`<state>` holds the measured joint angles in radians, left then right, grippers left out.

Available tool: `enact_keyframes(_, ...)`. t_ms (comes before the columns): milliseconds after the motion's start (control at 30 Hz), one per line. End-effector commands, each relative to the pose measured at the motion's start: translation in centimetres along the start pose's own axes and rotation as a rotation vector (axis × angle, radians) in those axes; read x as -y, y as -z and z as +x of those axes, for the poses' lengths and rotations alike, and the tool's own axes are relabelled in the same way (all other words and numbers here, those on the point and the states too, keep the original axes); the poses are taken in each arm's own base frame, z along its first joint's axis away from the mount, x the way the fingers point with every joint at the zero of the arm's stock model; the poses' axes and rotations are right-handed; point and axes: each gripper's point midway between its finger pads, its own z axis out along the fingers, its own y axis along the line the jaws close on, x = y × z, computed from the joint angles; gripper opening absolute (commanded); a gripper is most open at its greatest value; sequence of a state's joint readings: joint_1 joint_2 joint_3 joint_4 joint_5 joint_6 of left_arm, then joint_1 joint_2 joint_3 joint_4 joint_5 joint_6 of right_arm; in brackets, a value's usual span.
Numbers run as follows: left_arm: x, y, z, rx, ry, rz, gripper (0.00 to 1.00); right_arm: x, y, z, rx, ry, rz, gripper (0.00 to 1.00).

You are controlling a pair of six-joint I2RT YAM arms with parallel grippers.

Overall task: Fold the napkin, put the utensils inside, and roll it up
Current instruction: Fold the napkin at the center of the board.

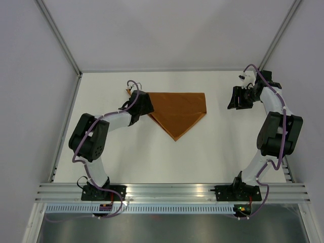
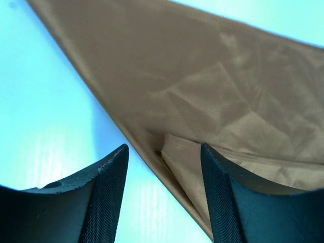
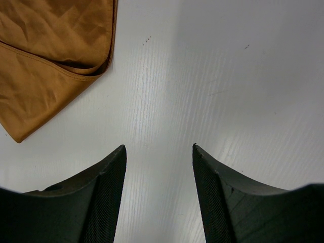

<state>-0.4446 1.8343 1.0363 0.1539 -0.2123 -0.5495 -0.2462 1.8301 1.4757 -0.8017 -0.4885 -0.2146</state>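
Observation:
The rust-orange napkin [image 1: 178, 110] lies folded into a triangle at the table's back middle, its point toward me. My left gripper [image 1: 146, 105] is open and sits low over the napkin's left part. In the left wrist view the left gripper [image 2: 164, 167] straddles the napkin's [image 2: 202, 91] folded lower-left edge, where a loose layer gapes. A thin yellowish sliver [image 2: 161, 158] shows in that gap; I cannot tell what it is. The knife is not clearly in view. My right gripper [image 1: 235, 99] is open and empty over bare table, right of the napkin [image 3: 50, 50].
The white table [image 1: 217, 152] is walled by grey panels at the back and sides. An aluminium rail [image 1: 172, 192] runs along the near edge by the arm bases. The right gripper [image 3: 159, 152] has only bare table beneath it.

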Motion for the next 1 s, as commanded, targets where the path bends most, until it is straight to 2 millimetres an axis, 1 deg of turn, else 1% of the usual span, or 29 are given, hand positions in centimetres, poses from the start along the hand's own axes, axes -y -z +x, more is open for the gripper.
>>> enact_keyframes(0, -0.6, 1.4, -5.4, 0.112, 0.12, -0.019, 0.65, 0.0, 0.2, 0.0, 0.002, 0.016, -0.001, 0.61)
enact_keyframes(33, -2.3, 1.1, -6.6, 0.121, 0.156, -0.042, 0.7, 0.0, 0.2, 0.0, 0.001, 0.016, -0.003, 0.61)
enact_keyframes(67, -2.8, 1.1, -6.8, 0.104, 0.179, -0.037, 0.71, -0.1, 0.3, 0.0, 0.003, 0.017, -0.004, 0.61)
enact_keyframes(100, -3.3, 0.9, -7.7, 0.11, 0.217, -0.035, 0.7, -0.1, 0.3, 0.0, 0.003, 0.019, -0.004, 0.61)
enact_keyframes(133, -5.0, 0.7, -8.7, 0.119, 0.252, -0.053, 0.69, -0.1, 0.3, -0.1, 0.004, 0.021, -0.004, 0.61)
enact_keyframes(167, -5.2, 0.4, -9.3, 0.117, 0.274, -0.038, 0.69, -0.1, 0.4, -0.1, 0.004, 0.023, -0.004, 0.61)
enact_keyframes(200, -6.2, 0.1, -10.0, 0.123, 0.3, -0.045, 0.68, -0.1, 0.4, -0.1, 0.004, 0.024, -0.004, 0.61)
enact_keyframes(300, -6.9, -1.2, -10.9, 0.11, 0.326, -0.039, 0.64, -0.1, 0.4, -0.2, 0.006, 0.026, -0.006, 0.61)
enact_keyframes(333, -7.6, -1.7, -11.1, 0.109, 0.337, -0.049, 0.63, -0.1, 0.3, -0.2, 0.006, 0.026, -0.01, 0.61)
enact_keyframes(367, -7.5, -2.0, -11.9, 0.116, 0.346, -0.033, 0.63, -0.2, 0.3, -0.3, 0.008, 0.026, -0.012, 0.61)
enact_keyframes(400, -8.0, -3.0, -11.3, 0.096, 0.357, -0.041, 0.6, -0.2, 0.2, -0.2, 0.005, 0.023, -0.014, 0.61)
enact_keyframes(467, -8.4, -3.9, -11.2, 0.074, 0.37, -0.046, 0.57, -0.1, 0.1, -0.3, 0.006, 0.026, -0.016, 0.61)
enact_keyframes(500, -8.6, -4.8, -11.0, 0.061, 0.38, -0.05, 0.55, -0.1, 0.2, -0.3, 0.006, 0.026, -0.017, 0.61)
enact_keyframes(600, -8.9, -5.7, -10.7, 0.048, 0.413, -0.052, 0.54, -0.1, 0.0, -0.4, 0.006, 0.026, -0.019, 0.6)
enact_keyframes(633, -9.5, -6.3, -10.1, 0.035, 0.423, -0.065, 0.53, 0.0, -0.1, -0.5, 0.005, 0.026, -0.021, 0.61)
enact_keyframes(733, -10.6, -7.0, -9.8, 0.035, 0.442, -0.085, 0.53, -0.1, -0.1, -0.5, 0.002, 0.028, -0.025, 0.61)
enact_keyframes(867, -11.4, -7.9, -9.6, 0.033, 0.449, -0.089, 0.53, 0.0, -0.2, -0.6, -0.001, 0.032, -0.027, 0.61)
enact_keyframes(933, -11.5, -8.2, -9.6, 0.032, 0.451, -0.09, 0.52, 0.0, -0.2, -0.6, -0.004, 0.037, -0.028, 0.61)
enact_keyframes(967, -11.2, -8.5, -9.5, 0.018, 0.453, -0.07, 0.52, 0.1, -0.2, -0.6, -0.004, 0.038, -0.026, 0.61)
